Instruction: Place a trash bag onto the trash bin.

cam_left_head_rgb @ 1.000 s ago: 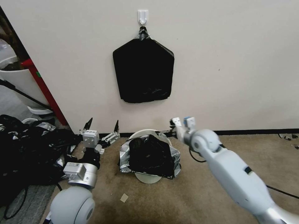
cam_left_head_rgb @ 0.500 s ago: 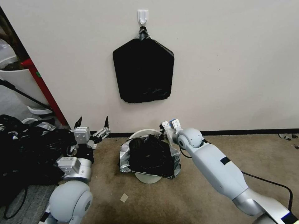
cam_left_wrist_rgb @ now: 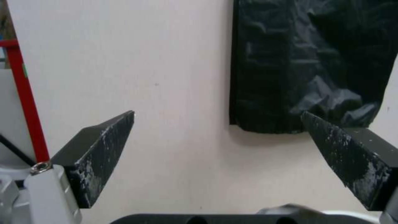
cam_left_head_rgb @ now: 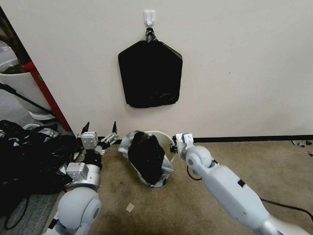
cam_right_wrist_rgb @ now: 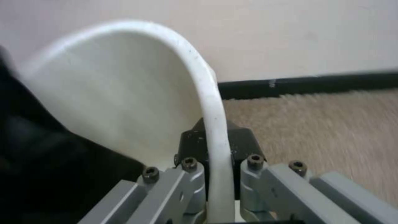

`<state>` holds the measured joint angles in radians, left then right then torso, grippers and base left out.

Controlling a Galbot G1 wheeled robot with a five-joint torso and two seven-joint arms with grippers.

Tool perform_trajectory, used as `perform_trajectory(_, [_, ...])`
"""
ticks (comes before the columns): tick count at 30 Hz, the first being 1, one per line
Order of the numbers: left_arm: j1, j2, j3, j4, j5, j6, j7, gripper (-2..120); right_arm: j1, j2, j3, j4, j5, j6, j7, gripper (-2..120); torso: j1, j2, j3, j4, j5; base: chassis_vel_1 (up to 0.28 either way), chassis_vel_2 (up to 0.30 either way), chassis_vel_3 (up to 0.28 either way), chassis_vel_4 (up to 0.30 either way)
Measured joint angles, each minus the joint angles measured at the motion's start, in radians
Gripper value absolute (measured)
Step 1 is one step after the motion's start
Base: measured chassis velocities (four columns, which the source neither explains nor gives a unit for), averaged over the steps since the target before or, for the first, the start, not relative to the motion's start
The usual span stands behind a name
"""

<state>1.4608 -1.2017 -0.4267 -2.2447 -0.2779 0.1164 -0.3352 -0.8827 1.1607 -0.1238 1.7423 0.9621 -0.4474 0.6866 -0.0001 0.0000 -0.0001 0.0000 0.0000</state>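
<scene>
The right hand [cam_right_wrist_rgb: 215,174] pinched the trash bin [cam_left_head_rgb: 163,138] rim, tilting it on the carpet; the trash bag [cam_left_head_rgb: 146,156], light, slippery film, draped it. Left hand [cam_left_head_rgb: 99,129] was spread.

Pale grey-white arms with rounded joints.
The left gripper [cam_left_head_rgb: 100,128] carries black wedge fingers [cam_left_wrist_rgb: 99,149] flecked white — mounted on silver blocks; the right gripper [cam_left_head_rgb: 176,146] has grey plates with dark hex screws, a black cable trailing behind.

Cream trash bin [cam_left_head_rgb: 164,138] tilted, black trash bag [cam_left_head_rgb: 146,156] draped.
</scene>
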Motion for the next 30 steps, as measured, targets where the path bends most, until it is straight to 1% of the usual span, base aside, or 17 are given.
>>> perform_trajectory(1, [0.000,-0.001,0.001,0.004,0.000,0.005,0.000,100,-0.027,0.007,0.008,0.021,0.014,0.043,0.050,7,0.000,0.000,0.000,-0.0002,-0.0004,0.000,0.000,0.000,0.000])
perform_trajectory(2, [0.000,-0.001,0.001,0.004,0.000,0.005,0.000,100,-0.027,0.007,0.008,0.021,0.014,0.043,0.050,7,0.000,0.000,0.000,-0.0002,-0.0004,0.000,0.000,0.000,0.000])
perform_trajectory(3, [0.000,-0.001,0.004,0.010,0.001,0.014,-0.002,100,-0.069,0.023,0.022,0.044,0.024,0.101,0.114,7,0.000,0.000,0.000,-0.0001,0.0000,0.000,0.000,0.000,0.000])
perform_trajectory(5, [-0.004,-0.002,0.011,0.023,0.002,0.023,-0.007,100,-0.130,0.055,0.051,0.068,0.018,0.179,0.176,7,0.000,0.000,0.000,0.0000,0.0002,0.000,0.000,0.000,0.000])
perform_trajectory(6, [-0.004,-0.002,0.011,0.023,0.002,0.023,-0.007,100,-0.130,0.055,0.051,0.068,0.018,0.179,0.176,7,0.000,0.000,0.000,0.0000,0.0002,0.000,0.000,0.000,0.000])
perform_trajectory(9, [-0.012,-0.005,0.021,0.037,0.005,0.042,-0.011,100,-0.201,0.105,0.094,0.093,0.019,0.245,0.235,7,0.000,0.000,0.000,-0.0003,-0.0001,0.000,0.000,0.000,0.000])
perform_trajectory(10, [-0.012,-0.005,0.021,0.037,0.005,0.042,-0.011,100,-0.201,0.105,0.094,0.093,0.019,0.245,0.235,7,0.000,0.000,0.000,-0.0003,-0.0001,0.000,0.000,0.000,0.000])
perform_trajectory(13, [-0.014,-0.007,0.026,0.047,0.016,0.074,-0.015,100,-0.229,0.141,0.118,0.097,0.013,0.274,0.254,7,0.000,0.000,0.000,0.0000,0.0000,0.000,0.000,0.000,0.000])
perform_trajectory(19, [-0.005,-0.002,0.019,0.052,0.024,0.088,-0.020,100,-0.249,0.156,0.117,0.107,0.008,0.272,0.262,7,0.000,0.000,0.000,0.0000,0.0000,0.000,0.000,0.000,0.000])
perform_trajectory(23, [0.005,0.000,0.015,0.051,0.025,0.089,-0.021,100,-0.265,0.157,0.113,0.107,0.001,0.252,0.247,7,0.000,0.000,0.000,0.0001,0.0000,0.000,0.000,0.000,0.000])
perform_trajectory(26, [0.005,0.002,0.016,0.056,0.026,0.091,-0.021,100,-0.282,0.151,0.114,0.122,-0.018,0.248,0.228,17,0.000,0.000,0.000,0.0001,0.0000,0.000,0.000,0.000,0.000])
perform_trajectory(27, [0.001,0.003,0.019,0.066,0.027,0.091,-0.021,100,-0.293,0.145,0.114,0.136,-0.041,0.248,0.217,24,0.000,0.000,0.000,0.0001,0.0000,0.000,0.000,0.000,0.000])
perform_trajectory(28, [0.001,0.003,0.019,0.066,0.027,0.091,-0.021,100,-0.293,0.145,0.114,0.136,-0.041,0.248,0.217,24,0.000,0.000,0.000,0.0001,0.0000,0.000,0.000,0.000,0.000])
perform_trajectory(29, [-0.002,0.003,0.020,0.072,0.027,0.092,-0.021,100,-0.300,0.142,0.114,0.146,-0.055,0.250,0.210,27,0.000,0.000,0.000,0.0001,0.0000,0.000,0.000,0.000,0.000])
perform_trajectory(30, [-0.010,0.004,0.024,0.084,0.027,0.092,-0.021,100,-0.313,0.136,0.116,0.167,-0.074,0.256,0.200,35,0.000,0.000,0.000,0.0000,0.0000,0.000,0.000,0.000,0.000])
